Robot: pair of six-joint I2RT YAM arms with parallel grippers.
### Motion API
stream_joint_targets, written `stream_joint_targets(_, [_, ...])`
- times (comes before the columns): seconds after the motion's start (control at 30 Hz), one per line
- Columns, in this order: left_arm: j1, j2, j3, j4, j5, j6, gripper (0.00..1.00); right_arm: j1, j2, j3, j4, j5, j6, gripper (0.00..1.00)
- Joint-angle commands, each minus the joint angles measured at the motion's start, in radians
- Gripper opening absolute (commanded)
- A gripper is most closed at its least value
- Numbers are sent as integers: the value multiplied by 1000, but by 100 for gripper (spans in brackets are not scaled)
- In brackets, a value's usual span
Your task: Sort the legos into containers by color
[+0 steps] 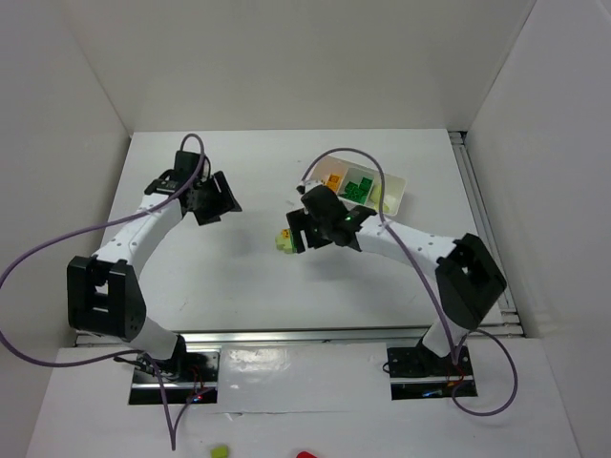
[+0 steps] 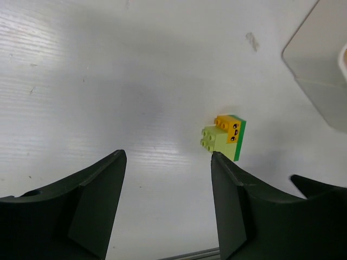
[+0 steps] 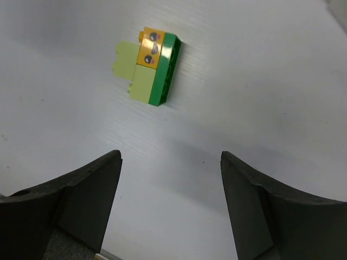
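The left arm [image 1: 134,234] and right arm [image 1: 410,243] are white tubes joined by blocky black joints. A purple cable [image 1: 38,250] loops loosely along each. The left gripper [image 2: 168,157] and right gripper [image 3: 171,157] have broad, matte black wedge fingers [image 2: 97,187]. Thin red wires [image 1: 199,392] sit at the black base plates [image 1: 206,365].

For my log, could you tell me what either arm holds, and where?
Nothing is held: both arms' jaws stand open; the brick cluster lies untouched.

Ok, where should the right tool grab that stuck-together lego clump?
Probably from straight above, across the clump: one finger on the green brick's long flat outer side, the other against the pale bricks. It lies flat, just ahead of the open right tool.
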Motion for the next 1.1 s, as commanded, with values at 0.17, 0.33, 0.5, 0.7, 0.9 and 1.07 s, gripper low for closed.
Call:
stream_joint_targets(0.17, [52,-21,38,6,116,4,75,33,127,122,66,64,102,82])
stream_joint_targets(0.33, [63,-12,47,30,167,36,79,44,192,143,97,25,102,82])
stream_joint_targets(0.5, [63,1,67,21,179,48,79,74,287,194,66,99,93,82])
stream_joint_targets(0.7, [72,10,67,21,179,57,79,84,321,205,66,126,93,79])
stream_joint_targets(0.9, [72,19,85,12,170,66,79,84,350,195,71,140,93,72])
stream_joint_targets(1.07, [72,37,95,12,179,66,79,84,372,205,83,152,93,69])
